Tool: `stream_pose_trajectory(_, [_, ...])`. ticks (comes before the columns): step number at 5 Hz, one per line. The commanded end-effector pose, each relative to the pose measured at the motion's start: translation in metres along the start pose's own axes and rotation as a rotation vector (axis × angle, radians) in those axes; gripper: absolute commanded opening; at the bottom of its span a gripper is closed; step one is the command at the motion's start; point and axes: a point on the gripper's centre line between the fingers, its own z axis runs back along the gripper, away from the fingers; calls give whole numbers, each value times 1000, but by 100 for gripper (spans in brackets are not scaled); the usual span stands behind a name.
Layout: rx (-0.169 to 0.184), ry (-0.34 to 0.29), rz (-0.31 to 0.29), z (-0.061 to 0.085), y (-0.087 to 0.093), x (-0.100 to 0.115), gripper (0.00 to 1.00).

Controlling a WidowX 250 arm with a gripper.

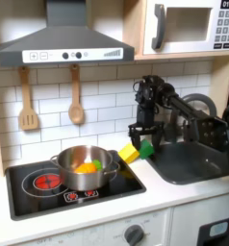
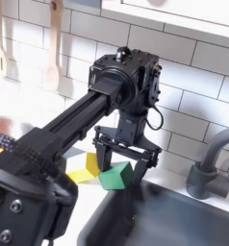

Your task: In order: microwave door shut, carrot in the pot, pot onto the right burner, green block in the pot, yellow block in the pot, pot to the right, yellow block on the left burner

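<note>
Stainless steel, round and shiny, the pot (image 1: pixel 85 165) is sitting on the glossy black cooktop (image 1: pixel 73 184), covering the burner on the first exterior view's right, with its small side handles sticking out. One stubby orange carrot (image 1: pixel 86 167) is lying inside it. One red coil-pattern burner (image 1: pixel 47 180) is showing bare on the first exterior view's left.

Two small blocks are resting on the white bench (image 1: pixel 160 197) just beside the cooktop's corner, next to the dark sink (image 1: pixel 195 164): one bright yellow block (image 1: pixel 130 153) and one dark green cube (image 1: pixel 145 150), touching or nearly touching each other. In the second exterior view the green cube (image 2: pixel 115 177) is sitting right at the sink's edge with the yellow block (image 2: pixel 86 166) to its left.

One black arm is reaching in from the first exterior view's right, its wrist pointing straight down. The black hand (image 2: pixel 125 159) is hanging directly over the green cube with its two fingers (image 2: pixel 104 159) spread apart, one on each side of the cube's top; I cannot tell whether they are touching it.

One white microwave door (image 1: pixel 184 27) with a dark window is sitting flush, closed. Two wooden utensils (image 1: pixel 28 101) are hanging on the white tiled wall.
</note>
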Motion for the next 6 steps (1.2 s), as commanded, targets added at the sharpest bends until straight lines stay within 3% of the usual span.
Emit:
stream_pose_trajectory(1, [38, 15, -20, -4, 3, -3, 100])
stream_pose_trajectory(2, [106, 12, -42, -2, 9, -4, 100])
stream_pose_trajectory(3, [146, 28, -112, -3, 8, -7, 100])
stream_pose_trajectory(4, [152, 28, -132, -5, 6, -8, 100])
stream_pose_trajectory(6, [233, 36, -201, -4, 13, -9, 100])
